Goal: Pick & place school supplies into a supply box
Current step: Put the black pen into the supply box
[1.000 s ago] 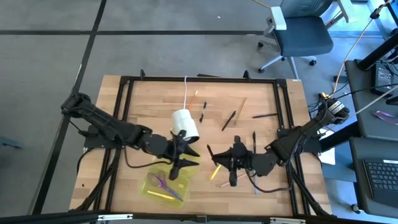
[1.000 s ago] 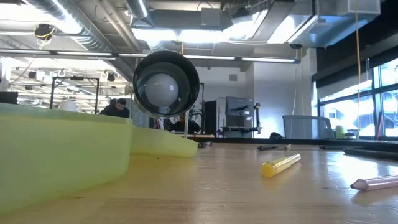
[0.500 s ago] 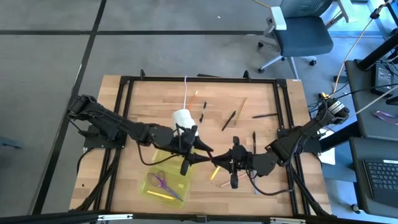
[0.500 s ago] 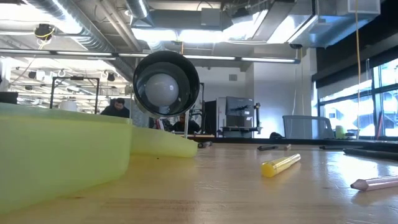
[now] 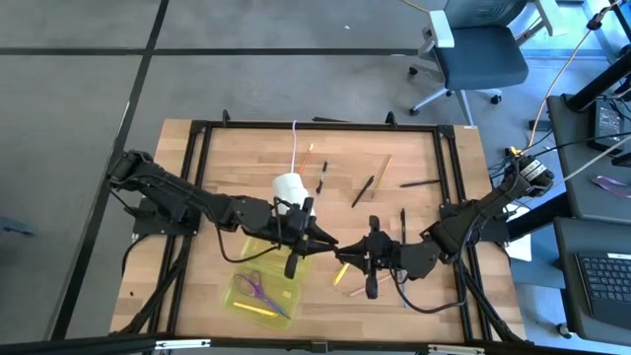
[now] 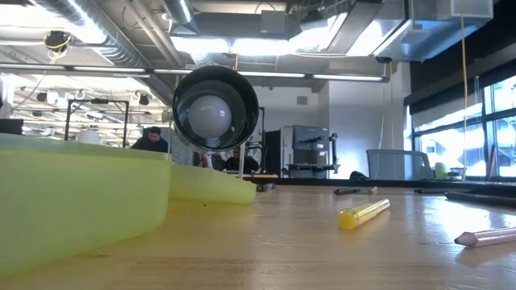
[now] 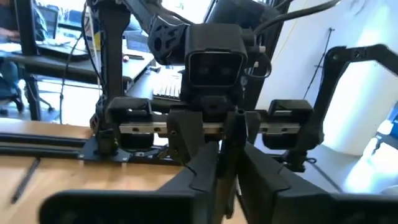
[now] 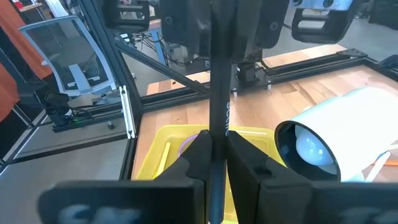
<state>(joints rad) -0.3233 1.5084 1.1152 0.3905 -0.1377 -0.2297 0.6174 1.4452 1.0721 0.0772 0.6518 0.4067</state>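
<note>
A black pen (image 8: 217,93) hangs in the air over the middle of the table, between my two grippers, which face each other. My left gripper (image 5: 323,243) comes from the table's left and is shut on the pen. My right gripper (image 5: 343,258) comes from the right and is shut on it too. The yellow-green supply box (image 5: 261,293) lies open near the front edge. Purple scissors (image 5: 250,288) and a yellow pencil (image 5: 258,311) lie in it. A yellow pen (image 5: 342,274) lies on the wood below my right gripper. My left gripper pinches the pen (image 7: 230,155) between its two fingers, coming level from the table's left. The pen lies along the fingers and is clear of the table. My right gripper pinches the pen's other part (image 8: 214,158) between its two fingers, level from the table's right. The pen runs out ahead of the fingers toward the left gripper.
A white cylinder (image 5: 293,190) on a cord lies just beyond the left gripper, its open end toward the front edge. Several pens and pencils (image 5: 363,189) are scattered on the far half of the table. A pencil tip (image 6: 484,236) lies at the front right.
My left gripper has moved toward the table's right, from over the box up to my right gripper, and has tipped up to point level. My right gripper has kept its place with the pen.
</note>
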